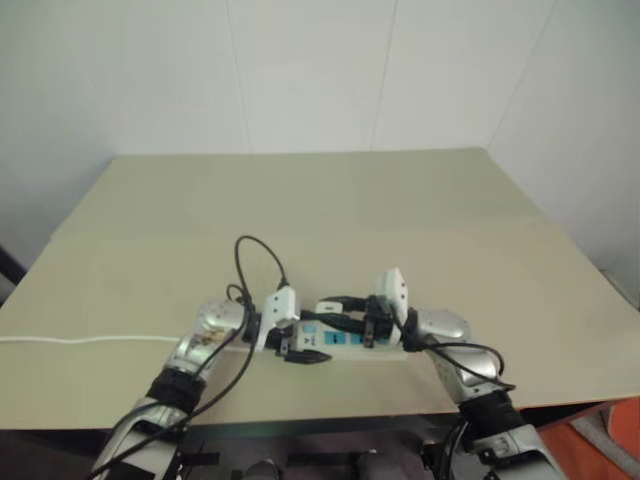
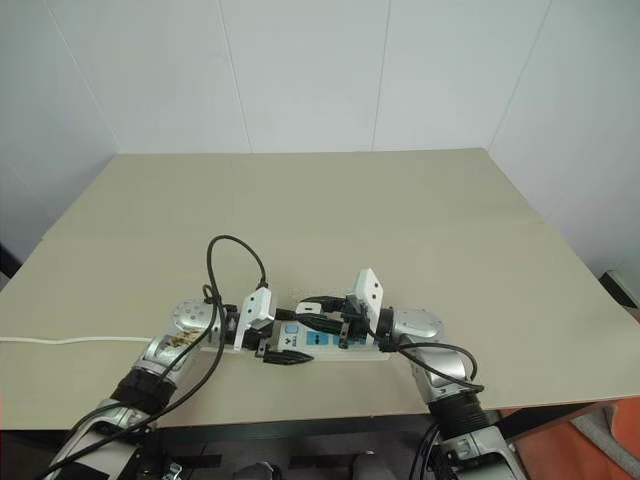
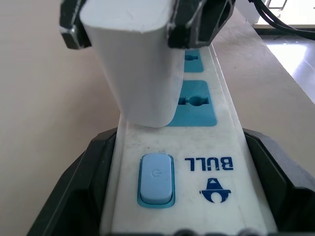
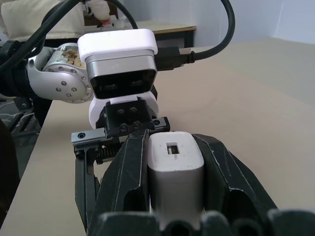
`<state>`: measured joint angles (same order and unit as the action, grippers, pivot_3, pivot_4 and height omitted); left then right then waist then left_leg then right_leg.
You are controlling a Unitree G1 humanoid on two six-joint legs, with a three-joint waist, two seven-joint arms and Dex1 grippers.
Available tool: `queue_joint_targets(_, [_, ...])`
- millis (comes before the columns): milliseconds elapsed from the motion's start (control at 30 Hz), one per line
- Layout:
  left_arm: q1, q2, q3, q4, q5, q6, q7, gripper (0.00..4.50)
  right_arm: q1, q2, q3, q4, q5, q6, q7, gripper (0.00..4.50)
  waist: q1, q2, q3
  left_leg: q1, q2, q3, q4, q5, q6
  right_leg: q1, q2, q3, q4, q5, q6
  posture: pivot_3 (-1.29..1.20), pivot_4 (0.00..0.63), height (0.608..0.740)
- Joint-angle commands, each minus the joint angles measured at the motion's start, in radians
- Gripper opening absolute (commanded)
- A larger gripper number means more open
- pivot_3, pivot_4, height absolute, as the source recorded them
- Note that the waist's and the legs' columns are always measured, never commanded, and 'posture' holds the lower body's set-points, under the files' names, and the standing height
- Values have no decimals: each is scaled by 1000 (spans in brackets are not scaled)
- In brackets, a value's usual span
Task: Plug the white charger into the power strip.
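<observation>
The power strip (image 3: 216, 147), a long white bar with blue socket faces, lies near the table's front edge (image 1: 345, 345). My left gripper (image 3: 182, 196) is shut on its switch end, one black finger on each long side. The white charger (image 4: 175, 172) is a small plain block, and my right gripper (image 4: 175, 162) is shut on it. Seen from the left wrist, the charger (image 3: 138, 64) stands tilted, its lower end meeting the strip at the blue socket (image 3: 199, 103) closest to the switch (image 3: 156, 178). Its prongs are hidden.
The strip's thin white cord (image 1: 80, 340) runs left along the tan table (image 1: 320, 210). Black cables (image 1: 255, 250) loop above my left wrist. The table's front edge lies just below the strip, and white walls stand behind the table.
</observation>
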<state>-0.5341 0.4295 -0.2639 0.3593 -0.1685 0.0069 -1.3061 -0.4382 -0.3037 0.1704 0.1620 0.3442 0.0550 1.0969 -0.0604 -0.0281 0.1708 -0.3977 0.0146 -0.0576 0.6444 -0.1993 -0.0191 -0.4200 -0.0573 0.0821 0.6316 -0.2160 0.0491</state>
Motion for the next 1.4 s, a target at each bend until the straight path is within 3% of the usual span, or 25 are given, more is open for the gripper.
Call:
queue_joint_targets(33, [18,45,8,-17,5,17,-16,3308,0,-52,-28,24,6,-10,49,1166,0,0,0,0,0,0,0,0,0,0,0,0,0,0,0,0,150,740])
queue_joint_targets(400, [75,81,21,-103,-16,59,10,3308,-92,-49,-22,147,10,-41,130,1166,-5,0,0,0,0,0,0,0,0,-1,0,0,0,0,0,0,150,740])
queue_joint_targets(867, [72,96,14,-115,-22,68,23,3308,-53,-85,-10,196,-25,-101,147,1166,-8,0,0,1,0,0,0,0,0,0,0,0,0,0,0,0,150,740])
queue_joint_targets(1400, [64,101,16,-118,-24,67,30,3308,-101,27,80,215,-39,-92,162,1166,-12,-1,0,5,2,1,-2,0,0,1,2,2,2,0,-1,0,150,740])
